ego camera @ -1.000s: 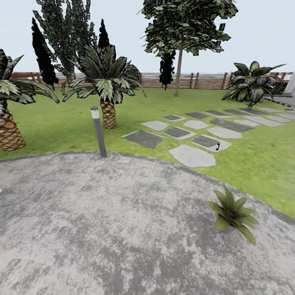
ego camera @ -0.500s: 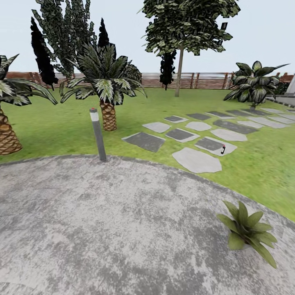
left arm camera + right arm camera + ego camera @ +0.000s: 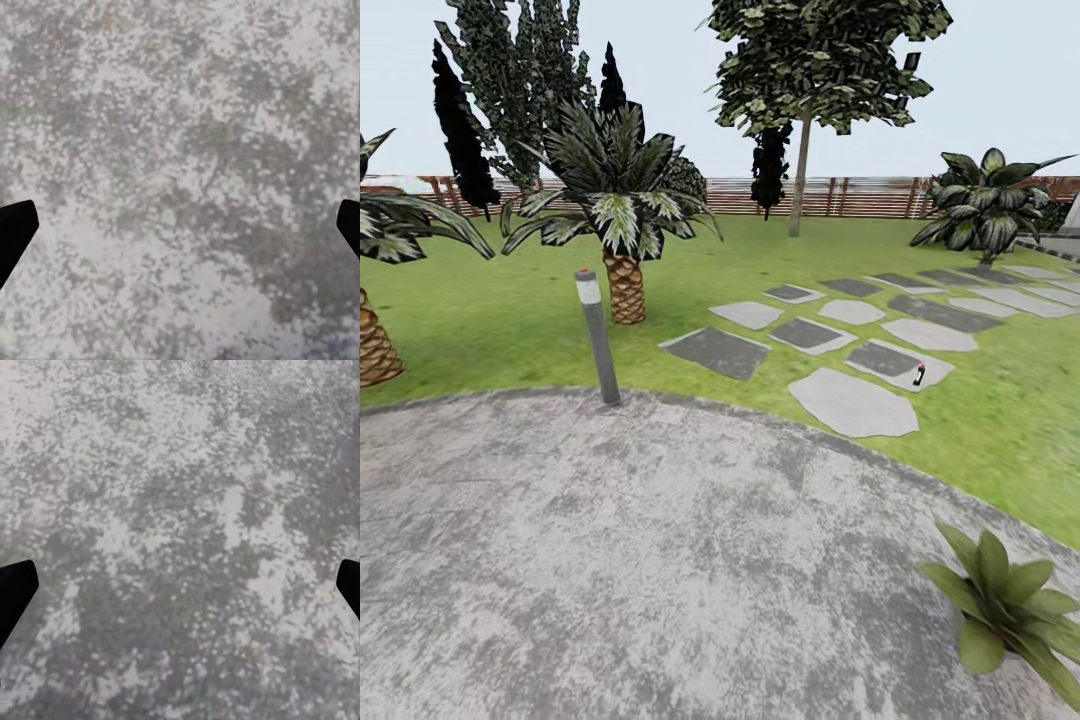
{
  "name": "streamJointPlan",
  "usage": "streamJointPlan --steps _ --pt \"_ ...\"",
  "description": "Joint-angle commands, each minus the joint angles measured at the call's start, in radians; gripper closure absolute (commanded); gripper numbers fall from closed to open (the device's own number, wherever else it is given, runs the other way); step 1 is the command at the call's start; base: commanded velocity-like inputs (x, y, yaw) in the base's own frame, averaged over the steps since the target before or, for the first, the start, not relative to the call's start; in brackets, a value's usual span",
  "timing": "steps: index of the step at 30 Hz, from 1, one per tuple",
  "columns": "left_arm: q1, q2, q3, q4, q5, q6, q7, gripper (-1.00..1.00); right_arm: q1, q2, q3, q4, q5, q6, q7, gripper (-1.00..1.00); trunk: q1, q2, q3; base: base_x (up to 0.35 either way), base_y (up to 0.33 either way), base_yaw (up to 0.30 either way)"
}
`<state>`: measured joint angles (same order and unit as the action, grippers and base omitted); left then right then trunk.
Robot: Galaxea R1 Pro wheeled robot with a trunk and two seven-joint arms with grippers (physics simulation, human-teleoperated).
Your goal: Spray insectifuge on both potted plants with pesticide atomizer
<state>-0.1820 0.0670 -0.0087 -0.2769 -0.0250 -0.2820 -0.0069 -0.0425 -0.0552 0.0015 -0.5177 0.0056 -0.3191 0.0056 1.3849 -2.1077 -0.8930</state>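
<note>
One potted plant [image 3: 1008,618] shows in the head view, a low rosette of broad green leaves sitting near the right edge of the round grey stone patio [image 3: 640,560]; its pot is hidden under the leaves. One pesticide atomizer [image 3: 919,375] stands upright, small and dark, on a pale stepping stone [image 3: 909,365] out on the lawn [image 3: 500,310], beyond the patio's rim and farther off than the plant. About a dozen stepping stones trail away to the right. One grey bollard lamp [image 3: 598,336] stands at the patio's edge, two palm-like plants [image 3: 618,215] rise on the grass to the left, and a brown slatted fence [image 3: 840,196] closes the far side.

The left pincer [image 3: 180,225] and the right pincer [image 3: 180,585] both look straight down at bare mottled stone, each with its dark fingertips [image 3: 15,232] spread wide to the edges of its wrist view and nothing between them. The atomizer is well apart from both, ahead and to the right across the patio.
</note>
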Motion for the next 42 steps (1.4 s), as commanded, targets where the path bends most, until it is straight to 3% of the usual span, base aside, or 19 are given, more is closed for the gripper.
streamJointPlan --steps 1,42 --pt "-0.001 0.000 -0.001 0.001 -0.003 -0.003 -0.001 -1.00 0.000 0.000 0.001 0.001 0.001 -0.003 0.001 -1.00 0.000 0.000 -0.001 0.339 0.096 0.000" --pt "-0.001 -0.001 -0.002 0.001 -0.003 -0.005 -0.001 -1.00 0.000 0.000 0.002 -0.001 0.000 -0.003 0.000 -1.00 0.000 0.000 -0.001 0.339 0.018 0.000"
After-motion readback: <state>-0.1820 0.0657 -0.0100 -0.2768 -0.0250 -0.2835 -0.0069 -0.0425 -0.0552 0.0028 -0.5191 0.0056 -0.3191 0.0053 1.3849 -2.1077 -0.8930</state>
